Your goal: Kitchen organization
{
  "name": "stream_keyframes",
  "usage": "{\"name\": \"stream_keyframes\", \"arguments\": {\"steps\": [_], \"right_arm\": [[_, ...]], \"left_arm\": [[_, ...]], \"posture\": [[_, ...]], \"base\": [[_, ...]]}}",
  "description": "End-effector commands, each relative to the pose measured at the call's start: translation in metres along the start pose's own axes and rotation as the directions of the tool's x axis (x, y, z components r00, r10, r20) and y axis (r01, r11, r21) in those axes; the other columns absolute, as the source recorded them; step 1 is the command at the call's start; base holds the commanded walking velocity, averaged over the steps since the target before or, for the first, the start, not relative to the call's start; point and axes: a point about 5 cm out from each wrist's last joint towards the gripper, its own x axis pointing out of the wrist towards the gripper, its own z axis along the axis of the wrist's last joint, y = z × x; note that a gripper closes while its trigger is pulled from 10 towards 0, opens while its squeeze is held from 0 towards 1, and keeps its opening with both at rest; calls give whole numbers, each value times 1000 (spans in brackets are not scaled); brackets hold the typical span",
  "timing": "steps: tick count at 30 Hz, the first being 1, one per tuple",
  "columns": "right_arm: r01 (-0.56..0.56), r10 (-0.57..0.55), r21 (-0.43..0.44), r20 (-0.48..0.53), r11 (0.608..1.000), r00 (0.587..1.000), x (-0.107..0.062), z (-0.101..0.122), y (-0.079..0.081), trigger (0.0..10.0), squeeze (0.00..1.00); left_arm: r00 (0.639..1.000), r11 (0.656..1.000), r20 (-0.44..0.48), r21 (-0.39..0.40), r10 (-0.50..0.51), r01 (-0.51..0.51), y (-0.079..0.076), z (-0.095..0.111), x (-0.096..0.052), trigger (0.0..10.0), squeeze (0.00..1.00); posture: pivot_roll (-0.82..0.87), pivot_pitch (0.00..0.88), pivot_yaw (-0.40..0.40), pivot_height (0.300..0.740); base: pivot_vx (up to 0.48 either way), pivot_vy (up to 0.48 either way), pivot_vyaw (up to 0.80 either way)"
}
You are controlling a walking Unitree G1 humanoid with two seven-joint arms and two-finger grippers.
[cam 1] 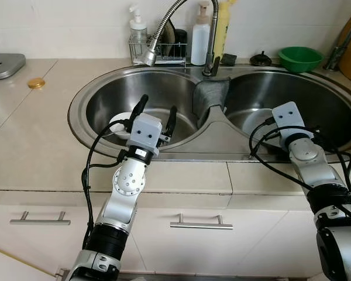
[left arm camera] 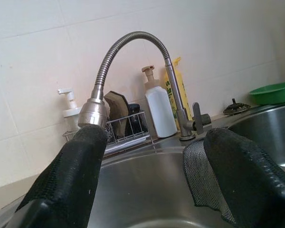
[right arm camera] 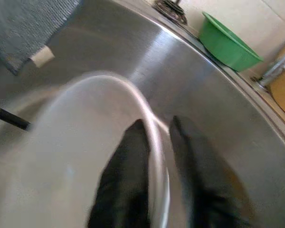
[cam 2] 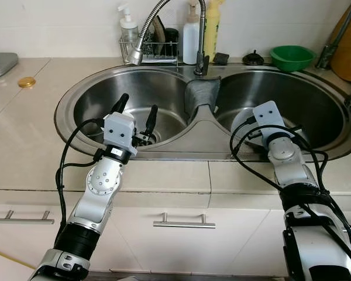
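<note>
Sink (cam 1: 82,96), stainless, double basin, set in a beige counter; head views. Left gripper (cam 1: 157,112) hovers over the left basin, fingers spread wide, holding nothing. White dish (cam 1: 118,126), partly hidden behind that arm, lies on the left basin floor. Grey cloth (cam 1: 210,93) drapes over the divider between basins. Flexible faucet (cam 1: 164,26) arches over the left basin. Behind it: wire rack (cam 1: 158,51), pump bottle (cam 1: 138,29), white bottle (cam 1: 200,35), yellow bottle (cam 1: 223,23). Green bowl (cam 1: 300,57) stands on the counter at the back right. Right arm reaches down into the right basin, where a pale plate (cam 2: 241,123) edges out beside its wrist.

Left wrist view. Two black fingers (left arm camera: 66,180) stand well apart with empty air between them, aimed toward the faucet spout and the rack.

Right wrist view. Right gripper (right arm camera: 157,137) has its two fingers nearly together, one either side of the plate's rim, pinching it. Plate is tilted, blurred, inside the right basin; the cloth's hem and the green bowl sit beyond.

Handling note, by judgement. Plate: rigid, probably ceramic or glass, moderately heavy, breakable, likely slick if wet. A rim pinch near the edge gives little purchase; a deeper bite on the rim, and a slow lift clear of the steel wall, would suit. The dish in the left basin calls for the same rim grip.
</note>
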Motion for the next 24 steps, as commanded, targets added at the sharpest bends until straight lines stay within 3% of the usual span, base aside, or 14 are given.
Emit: {"name": "stream_keyframes", "arguments": {"steps": [1, 4, 11, 12, 16, 24], "right_arm": [[-59, 60, 22, -74, 998, 995, -4, -18, 16, 10000, 1000], [-19, 25, 82, -77, 996, 997, -3, -17, 12, 10000, 1000], [1, 6, 115, -66, 993, 998, -3, -17, 9, 10000, 1000], [-11, 29, 197, -90, 980, 996, -3, -19, 11, 10000, 1000], [-61, 117, 349, -142, 935, 983, -3, -23, 18, 10000, 1000], [-20, 101, 451, -155, 892, 983, -2, -22, 16, 10000, 1000]], "left_arm": [[1000, 1000, 4, 10, 2, -2, 0, 1, 1, 10000, 0], [1000, 1000, 1, 9, -1, 1, 0, 1, 1, 10000, 0], [1000, 1000, -3, 9, -8, 8, -2, 0, 2, 10000, 0], [1000, 1000, -4, 9, -9, 9, -2, 0, 2, 10000, 0], [1000, 1000, -7, 10, -14, 14, -3, -1, 2, 10000, 0], [1000, 1000, -12, 9, -16, 16, -4, -2, 2, 10000, 0]], "posture": [[-103, 0, 0, 740], [-103, 0, 0, 740], [-108, 0, 1, 740], [-108, 0, 2, 740], [-110, 0, 2, 740], [-114, 0, -1, 740]], "base": [[0, 0, 0], [0, 0, 0], [0, 0, 0], [0, 0, 0], [0, 0, 0], [0, 0, 0]]}}
